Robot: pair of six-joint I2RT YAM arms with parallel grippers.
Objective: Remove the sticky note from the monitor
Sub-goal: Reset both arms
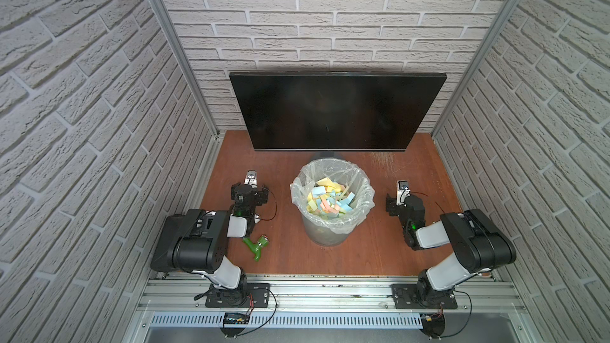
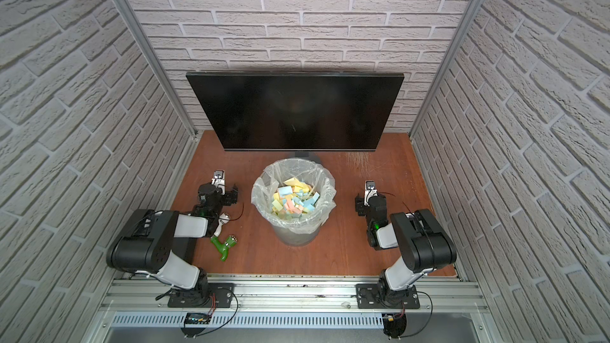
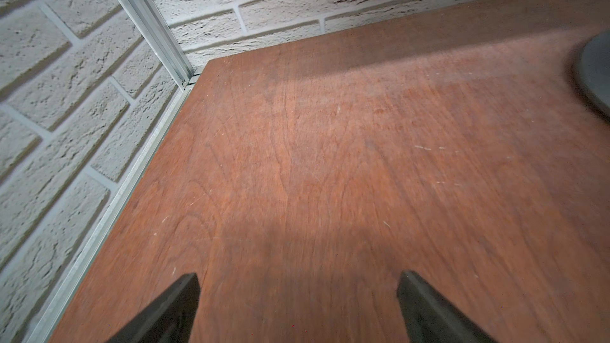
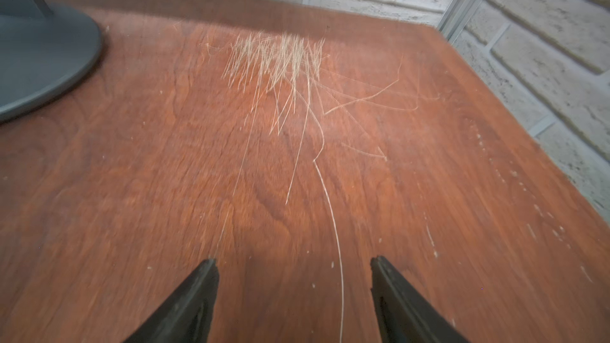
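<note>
Two black-and-white robot arms, L & R, folded low at table front, elbows back by alu rail, forearms fwd, wrists aimed at rear wall. L gripper (image 3: 298, 275) just above brown wooden tabletop (image 3: 330, 160), jaws spread wide, nothing btwn them. R gripper (image 4: 293, 259) likewise low over wood, jaws well apart, empty, patch of pale scratches (image 4: 280, 57) ahead. Both flanking, not touching, grey round waste bin (image 1: 325, 238) w/ clear plastic liner at table centre

One large wide black flat-screen monitor (image 1: 336, 110), upright at rear centre, close to white brick-pattern back wall, directly behind bin. Thin bezel, screen dark & glossy edge to edge in both top views. Grey round base (image 4: 43, 61) partly seen from R wrist. Pastel sticky notes (image 1: 330, 197) (yellow, blue, green, pink) heaped inside bin, too many & too jumbled for a count. Task's own note not distinguishable among them

Tally: 2 arms, 2 grippers, 1 monitor, 1 bin, 1 green plastic tap-shaped piece (image 1: 255, 247) flat on table beside L arm
</note>
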